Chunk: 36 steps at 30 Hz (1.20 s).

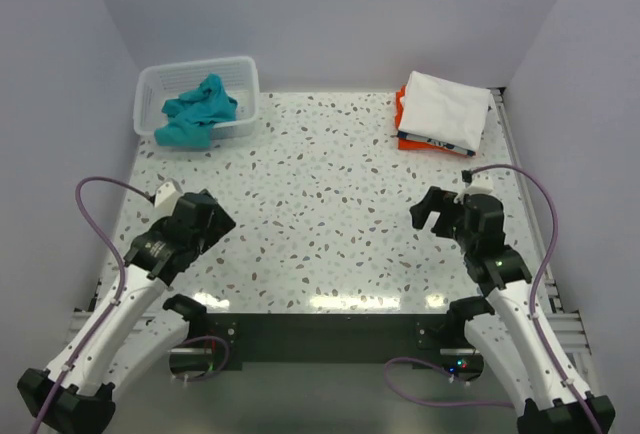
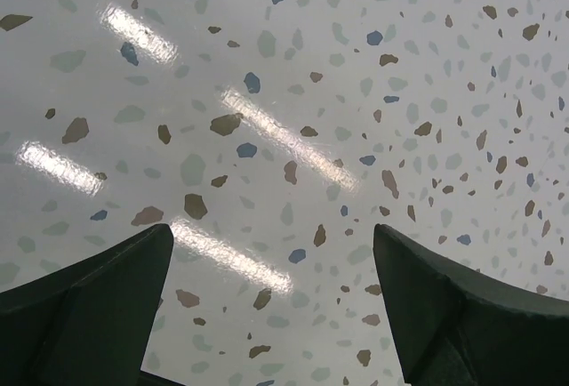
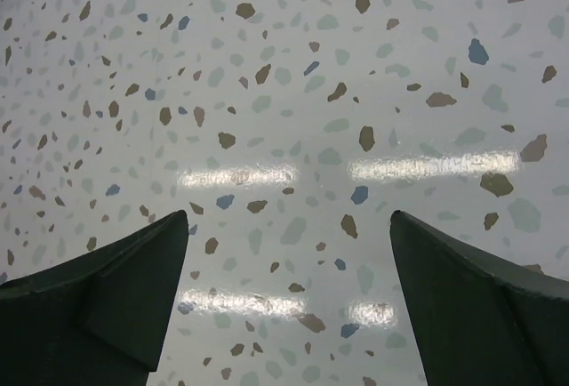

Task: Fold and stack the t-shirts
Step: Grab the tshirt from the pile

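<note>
Top external view: both arms sit low at the near edge, and the speckled table [image 1: 330,184] is bare between them.
Teal t-shirt [image 1: 198,111]: crumpled in the white basket [image 1: 150,81] at the far left, spilling over its near wall. Being unfolded, it looks like the piece left to do.
Folded stack: at the far right, white t-shirt [image 1: 445,106] on top, with the orange t-shirt [image 1: 400,120] and the dark-edged t-shirt [image 1: 432,142] peeking out beneath. It probably sits there to leave the middle free for folding.
Left gripper [image 2: 271,235]: jaws spread wide with nothing between them, only tabletop, at near left.
Right gripper [image 3: 289,217]: likewise wide apart and empty, at near right.
Likely reason: both appear parked and ready, with the left arm nearer the basket.
</note>
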Each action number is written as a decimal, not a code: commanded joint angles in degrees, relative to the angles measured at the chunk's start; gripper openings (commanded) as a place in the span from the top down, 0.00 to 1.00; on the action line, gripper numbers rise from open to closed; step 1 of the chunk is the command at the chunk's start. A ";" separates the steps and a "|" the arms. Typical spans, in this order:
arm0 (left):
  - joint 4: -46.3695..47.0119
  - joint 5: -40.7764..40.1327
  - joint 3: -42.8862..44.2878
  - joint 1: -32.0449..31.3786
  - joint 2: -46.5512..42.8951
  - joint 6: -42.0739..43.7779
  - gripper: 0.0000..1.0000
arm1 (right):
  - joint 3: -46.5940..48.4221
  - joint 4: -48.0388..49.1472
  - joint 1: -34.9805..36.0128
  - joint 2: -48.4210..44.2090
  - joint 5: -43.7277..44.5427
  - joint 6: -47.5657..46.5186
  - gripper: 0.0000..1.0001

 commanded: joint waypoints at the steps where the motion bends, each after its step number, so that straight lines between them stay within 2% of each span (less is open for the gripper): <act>1: 2.01 -1.62 2.92 0.46 1.97 0.98 0.00 | -0.42 3.98 -0.19 -2.54 -0.36 0.22 0.01; 5: 6.57 -2.41 6.87 0.46 6.98 2.91 0.00 | -1.03 4.41 -0.19 -3.60 -0.36 1.01 0.01; 8: 10.18 -2.49 14.85 0.72 13.57 6.51 0.00 | -1.48 5.38 -0.19 -2.55 -1.76 1.54 0.01; 12: 11.68 -7.41 25.06 5.00 23.15 9.16 0.00 | -0.07 4.16 -0.19 -0.27 -2.20 1.63 0.01; 13: 13.43 -7.24 26.47 6.07 26.04 12.90 0.00 | -0.24 4.68 -0.19 0.35 -2.81 1.72 0.01; 14: 19.01 -5.59 28.57 7.30 27.29 15.63 0.00 | -0.77 5.03 -0.11 0.61 -3.95 1.63 0.01; 17: 26.15 1.01 33.40 12.75 32.73 21.79 0.00 | -1.65 6.09 -0.11 1.40 -5.19 1.89 0.01; 19: 28.03 1.10 35.96 15.56 37.29 23.30 0.00 | -1.56 6.35 -0.19 1.58 -6.16 1.89 0.01; 23: 31.54 7.96 46.13 20.75 46.70 29.72 0.00 | -1.21 5.21 -0.19 0.80 -4.75 1.63 0.01; 28: 32.78 13.58 55.73 23.22 60.83 34.64 0.00 | -2.27 5.91 -0.19 -1.40 -5.11 1.45 0.01; 36: 29.26 15.60 72.26 23.83 78.44 37.81 0.00 | -2.53 7.48 -0.19 -0.26 -5.19 1.36 0.01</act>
